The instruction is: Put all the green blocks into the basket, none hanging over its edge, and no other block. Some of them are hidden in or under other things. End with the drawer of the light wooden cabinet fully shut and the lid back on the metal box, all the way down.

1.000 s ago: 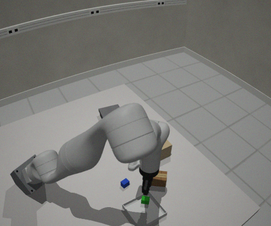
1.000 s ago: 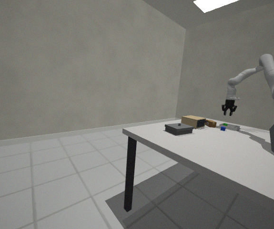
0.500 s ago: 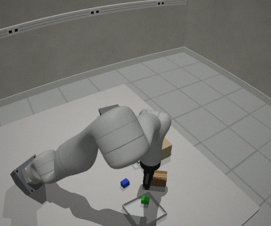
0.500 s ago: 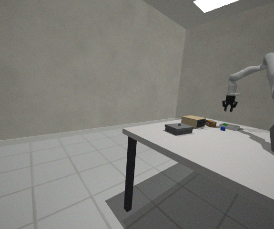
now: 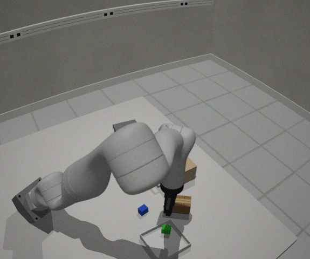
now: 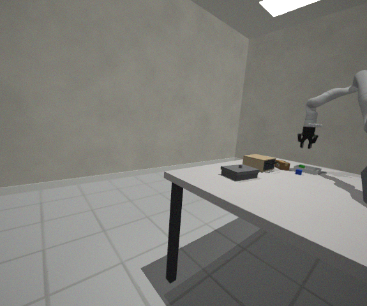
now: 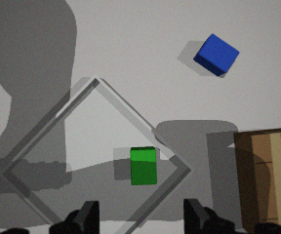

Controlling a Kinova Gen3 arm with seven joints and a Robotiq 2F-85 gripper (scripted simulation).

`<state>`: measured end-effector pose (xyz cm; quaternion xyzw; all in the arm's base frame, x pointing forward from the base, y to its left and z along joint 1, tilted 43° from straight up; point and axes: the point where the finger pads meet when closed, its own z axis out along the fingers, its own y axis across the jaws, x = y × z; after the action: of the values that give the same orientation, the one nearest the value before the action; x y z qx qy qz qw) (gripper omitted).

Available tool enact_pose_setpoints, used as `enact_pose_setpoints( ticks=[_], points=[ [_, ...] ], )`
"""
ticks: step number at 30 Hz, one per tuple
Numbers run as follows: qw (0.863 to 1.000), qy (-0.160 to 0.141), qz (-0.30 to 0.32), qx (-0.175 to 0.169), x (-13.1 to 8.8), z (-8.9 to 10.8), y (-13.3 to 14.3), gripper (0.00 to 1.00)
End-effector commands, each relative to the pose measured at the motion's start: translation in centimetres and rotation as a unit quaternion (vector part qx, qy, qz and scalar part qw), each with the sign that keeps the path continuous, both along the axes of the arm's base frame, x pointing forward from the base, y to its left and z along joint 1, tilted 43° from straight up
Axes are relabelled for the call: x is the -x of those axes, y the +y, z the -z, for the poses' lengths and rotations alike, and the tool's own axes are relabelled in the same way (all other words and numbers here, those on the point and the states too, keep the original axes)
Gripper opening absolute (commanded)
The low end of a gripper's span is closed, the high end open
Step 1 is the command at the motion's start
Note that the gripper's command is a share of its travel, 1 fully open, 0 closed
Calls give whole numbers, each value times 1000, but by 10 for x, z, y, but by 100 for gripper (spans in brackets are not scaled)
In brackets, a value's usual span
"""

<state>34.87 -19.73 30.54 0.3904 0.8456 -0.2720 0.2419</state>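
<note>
One green block (image 7: 143, 166) lies inside the basket (image 7: 127, 107), near the wall on the cabinet side, fully within the rim as far as the wrist view shows; a blue block (image 7: 217, 54) rests on the table (image 5: 233, 217) outside the basket and is to be left there. The claw (image 6: 307, 143) hangs well above the table, half spread, with nothing between its fingers.

The step in hand is judged to be the search for the hidden green blocks; one placement appears complete. A small brown box (image 5: 183, 204) stands just beside the basket; the light wooden cabinet (image 6: 258, 162) stands behind it, with its drawer apparently pulled out, though this is too small to confirm; the metal box (image 6: 239, 172) lies further off, with its lid (image 6: 240, 169) seated and a knob (image 6: 239, 166) on top.

The next move calls for the claw to be carried to one of the hiding places: over the drawer for inspection, or over the knob, where it must be lowered and pinched on the knob so that the lid can be lifted straight up; the contents of neither can be seen from here. The drawer is to be shut and the lid reseated only after all green blocks are recovered.
</note>
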Motion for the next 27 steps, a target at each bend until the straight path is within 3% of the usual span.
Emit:
enact_pose_setpoints(
  ticks=[1, 13, 19, 25, 27],
  points=[
    [1000, 1, -2, -2, 0, -1, 3, 57],
    [1000, 18, -22, 9, -16, -2, 10, 57],
    [997, 46, -62, 26, -42, -4, 23, 57],
    [987, 90, -122, 51, -83, -3, 49, 57],
    [987, 90, -122, 51, -83, -3, 49, 57]
  ],
)
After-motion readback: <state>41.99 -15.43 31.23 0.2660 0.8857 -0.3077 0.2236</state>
